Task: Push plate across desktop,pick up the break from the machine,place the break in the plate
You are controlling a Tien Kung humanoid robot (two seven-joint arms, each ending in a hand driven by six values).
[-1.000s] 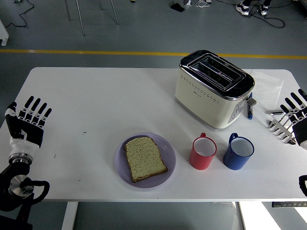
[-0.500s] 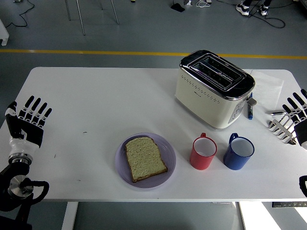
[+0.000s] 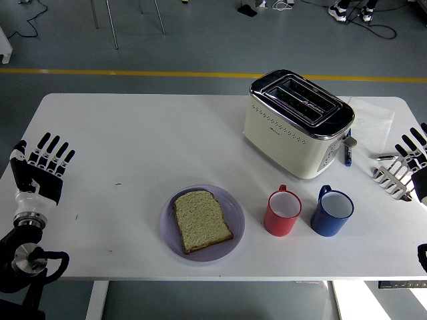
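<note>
Bread lay flat on plate, near front-centre of table, left of red mug. Toaster stood behind the mugs, slots empty as far as visible. Looked like final step already done.

Left hand at left table edge, fingers spread, holding nothing. Right hand at right edge, fingers spread too, empty, well apart from blue mug.

Risks, judged:
- Right arm sweeping inward could clip blue mug or pen beside toaster; cause would be a low path over that crowded right side.
- Any further push on plate toward the right would knock it into red mug, which sat just beside plate rim.
- Plate sat near front edge; shove toward robot could tip it off.
- Bread lay loose on plate, so quick jolt could slide it off.

Bread orientation: long axis ran roughly near-to-far, tilted slightly, far end leaning left. Rounded top crust pointed away from robot, squarer end toward near-right. Slice centred on plate, inside the rim on all sides.
</note>
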